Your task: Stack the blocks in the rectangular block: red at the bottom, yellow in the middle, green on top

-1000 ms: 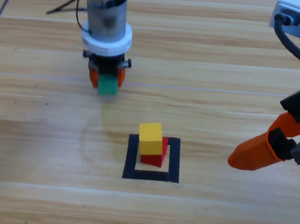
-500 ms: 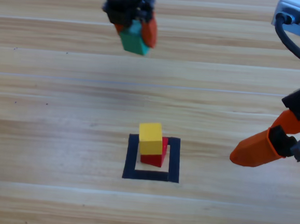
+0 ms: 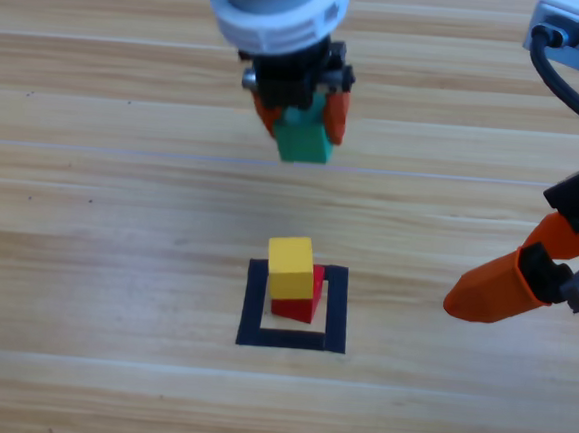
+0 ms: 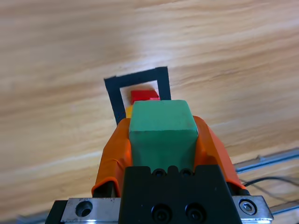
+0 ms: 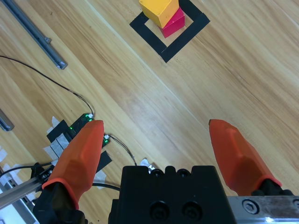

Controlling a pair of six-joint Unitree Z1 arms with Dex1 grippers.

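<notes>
The yellow cube (image 3: 290, 268) sits on the red cube (image 3: 305, 303) inside the black tape square (image 3: 336, 310). The yellow one is shifted a little left, so red shows at its right. My left gripper (image 3: 304, 127) hangs above the table behind the square, shut on the teal-green cube (image 3: 304, 140). In the left wrist view the green cube (image 4: 161, 127) fills the space between the orange jaws, with the red cube (image 4: 144, 95) and the tape square (image 4: 113, 91) beyond it. My right gripper (image 3: 494, 293) waits open at the right edge; the right wrist view shows the stack (image 5: 163, 14) far off.
A white part of my right arm with a black cable shows at the back right. In the right wrist view, cables and a small board with green lights (image 5: 77, 126) lie at the table's side, near a metal rail (image 5: 35, 37).
The left gripper lifted the green cube off the table at the back left and carried it right and nearer to the stack. The right arm barely moved.
</notes>
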